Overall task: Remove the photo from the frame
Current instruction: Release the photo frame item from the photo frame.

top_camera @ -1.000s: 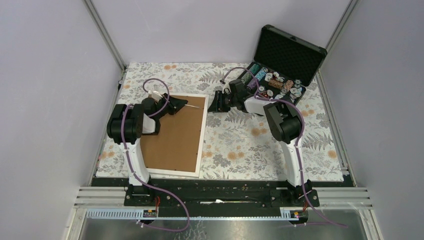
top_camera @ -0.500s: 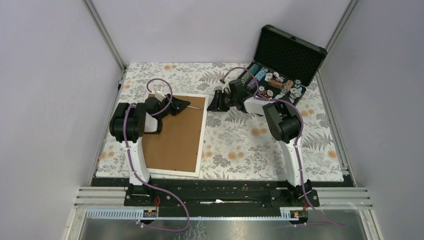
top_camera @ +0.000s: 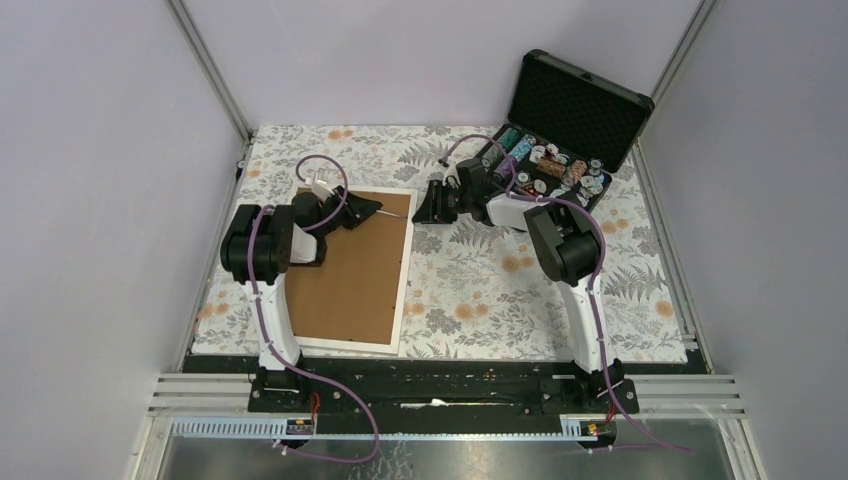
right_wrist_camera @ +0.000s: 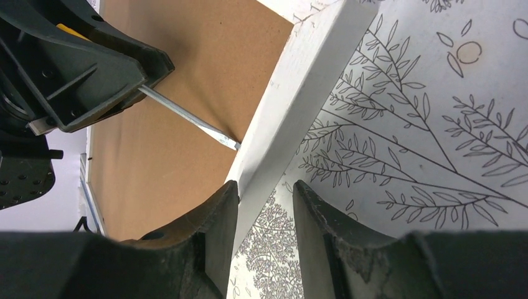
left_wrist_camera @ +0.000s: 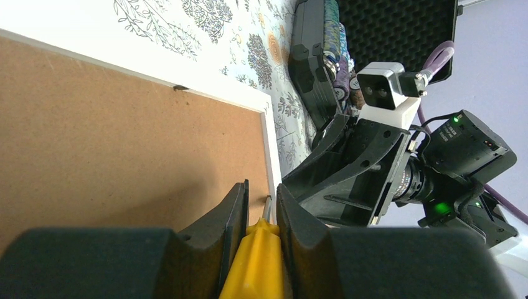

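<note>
Frame, back-up on the counter with the photo hidden, is straddled by the half-open right end effector. A screwdriver, clamped in the left end effector, is set at its backing edge. Prying is judged in hand; gentle levering is needed.

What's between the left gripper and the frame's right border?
The screwdriver shaft: it runs from the left gripper across the brown backing to the frame border, tip at its inner edge. Clearest in the right wrist view.
</note>
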`<move>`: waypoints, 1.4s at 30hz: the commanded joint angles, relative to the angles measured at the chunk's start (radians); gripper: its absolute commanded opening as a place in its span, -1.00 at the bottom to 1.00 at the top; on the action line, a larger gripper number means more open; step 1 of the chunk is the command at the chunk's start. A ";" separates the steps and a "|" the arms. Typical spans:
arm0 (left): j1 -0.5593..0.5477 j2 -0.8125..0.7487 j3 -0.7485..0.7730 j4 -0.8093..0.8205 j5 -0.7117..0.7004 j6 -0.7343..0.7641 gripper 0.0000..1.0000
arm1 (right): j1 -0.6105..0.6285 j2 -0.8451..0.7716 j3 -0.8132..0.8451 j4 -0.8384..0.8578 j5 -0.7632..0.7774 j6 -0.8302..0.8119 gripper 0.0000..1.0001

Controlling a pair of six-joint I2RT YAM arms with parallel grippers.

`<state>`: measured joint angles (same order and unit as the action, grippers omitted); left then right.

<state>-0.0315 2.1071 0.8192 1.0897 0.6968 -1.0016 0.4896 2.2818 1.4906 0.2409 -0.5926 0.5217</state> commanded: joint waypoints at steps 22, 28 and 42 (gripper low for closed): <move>-0.119 -0.038 0.035 -0.096 -0.018 0.085 -1.00 | 0.035 0.082 0.095 -0.004 0.013 0.006 -0.85; -0.188 -0.120 0.045 -0.206 -0.054 0.201 -1.00 | 0.042 0.096 0.112 -0.019 0.015 0.003 -0.91; -0.342 -0.213 0.000 -0.287 -0.108 0.236 -1.00 | 0.048 0.103 0.127 -0.043 0.033 -0.012 -0.92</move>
<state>-0.2077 1.9381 0.8543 0.8864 0.4091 -0.6941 0.4870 2.3272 1.5887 0.1753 -0.6106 0.5434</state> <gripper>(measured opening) 0.241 0.047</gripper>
